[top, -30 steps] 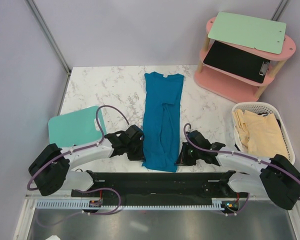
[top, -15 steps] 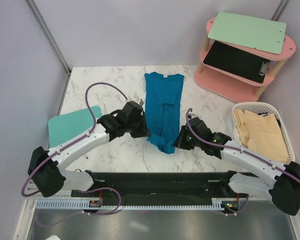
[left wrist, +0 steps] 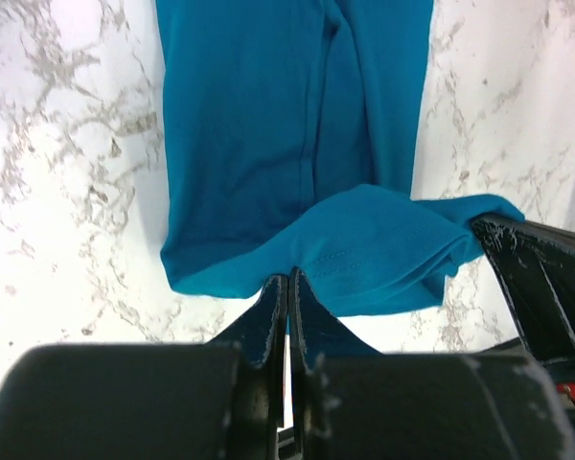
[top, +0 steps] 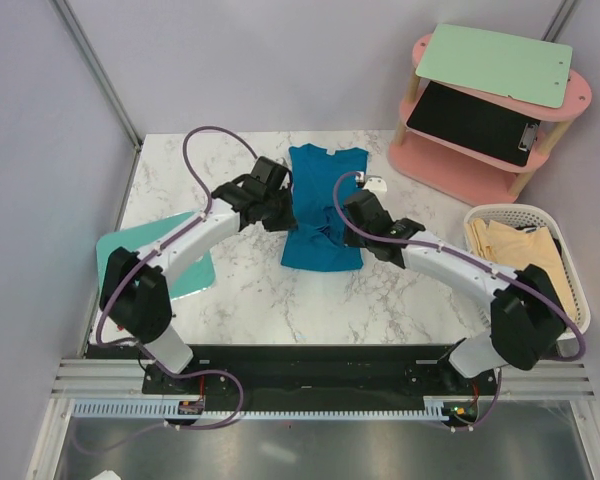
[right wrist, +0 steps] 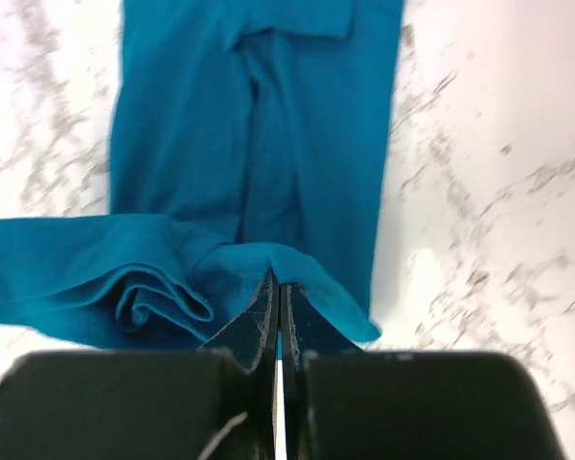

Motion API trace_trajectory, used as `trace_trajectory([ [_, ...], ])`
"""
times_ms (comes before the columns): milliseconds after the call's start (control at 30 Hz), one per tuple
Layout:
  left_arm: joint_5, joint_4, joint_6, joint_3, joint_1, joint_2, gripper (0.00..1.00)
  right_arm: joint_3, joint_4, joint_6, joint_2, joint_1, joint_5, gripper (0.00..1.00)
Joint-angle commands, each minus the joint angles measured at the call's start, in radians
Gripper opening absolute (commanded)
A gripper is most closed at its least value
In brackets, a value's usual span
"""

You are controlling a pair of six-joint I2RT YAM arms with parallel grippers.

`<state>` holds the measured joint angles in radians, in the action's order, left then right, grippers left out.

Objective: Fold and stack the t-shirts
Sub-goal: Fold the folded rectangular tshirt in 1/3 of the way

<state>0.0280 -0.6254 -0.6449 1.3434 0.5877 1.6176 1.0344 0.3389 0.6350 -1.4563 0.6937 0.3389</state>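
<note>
Both arms have swept forward the hem of the deep teal-blue cloth t-shirt point(top: 328, 178); my left jaws and right jaws each clamp a hem corner tight, halving it; its collar half lies flat beyond them on the marble desk point(top: 250, 300).

One teal-blue t-shirt point(top: 322, 200) is counted mid-desk, toward the far edge. One white mesh basket point(top: 515, 209) is found at the right edge; the cream-yellow t-shirts point(top: 520, 260) heaped in it cannot be counted apart. One mint-green board point(top: 193, 276) is seen at the left edge. One pink shelf point(top: 450, 170) is set at the far right corner, and two boards are borne on it: a green clipboard point(top: 495, 62) and a black clipboard point(top: 475, 120). Two grippers are counted: left gripper point(left wrist: 287, 283), right gripper point(right wrist: 275, 283).
</note>
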Motion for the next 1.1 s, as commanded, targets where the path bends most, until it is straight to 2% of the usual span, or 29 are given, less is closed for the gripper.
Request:
trace_trajectory([
  [0,0.01,0.004,0.093,0.112,-0.032,0.09,0.02,0.097,-0.052,-0.096,-0.097,-0.057,0.063,0.0],
  [333,0.015,-0.002,0.14,0.305,-0.089,0.37,0.02,0.2,-0.109,-0.13,-0.354,-0.169,-0.029,0.0],
  [400,0.015,-0.002,0.143,0.33,-0.101,0.395,0.02,0.237,-0.12,-0.139,-0.412,-0.18,-0.044,0.04],
  [433,0.016,0.0,0.146,0.35,-0.104,0.418,0.06,0.256,-0.118,-0.152,-0.43,-0.184,-0.047,0.14],
  [467,0.023,-0.002,0.152,0.364,-0.109,0.424,0.19,0.288,-0.124,-0.159,-0.449,-0.189,-0.051,0.23],
  [500,0.035,0.0,0.156,0.375,-0.117,0.432,0.5,0.3,-0.127,-0.164,-0.466,-0.195,-0.049,0.33],
  [533,0.033,-0.002,0.159,0.393,-0.12,0.433,0.65,0.303,-0.135,-0.167,-0.461,-0.197,-0.038,0.59],
  [567,0.03,0.0,0.162,0.396,-0.121,0.421,0.78,0.277,-0.176,-0.166,-0.446,-0.201,-0.032,0.73],
  [600,0.015,-0.002,0.163,0.393,-0.121,0.406,0.97,0.253,-0.202,-0.163,-0.391,-0.204,-0.015,0.92],
  [633,0.009,0.003,0.163,0.372,-0.121,0.389,1.0,0.224,-0.23,-0.161,-0.357,-0.207,-0.015,0.98],
  [733,-0.005,0.019,0.16,0.285,-0.12,0.295,1.0,0.127,-0.287,-0.155,-0.225,-0.207,-0.002,0.98],
  [867,0.029,0.065,0.128,0.139,-0.12,0.196,1.0,0.053,-0.198,-0.121,-0.158,-0.209,-0.027,0.98],
  [1067,0.062,0.154,0.074,-0.102,-0.115,0.093,0.89,-0.118,-0.165,-0.02,-0.127,-0.214,-0.165,0.98],
])
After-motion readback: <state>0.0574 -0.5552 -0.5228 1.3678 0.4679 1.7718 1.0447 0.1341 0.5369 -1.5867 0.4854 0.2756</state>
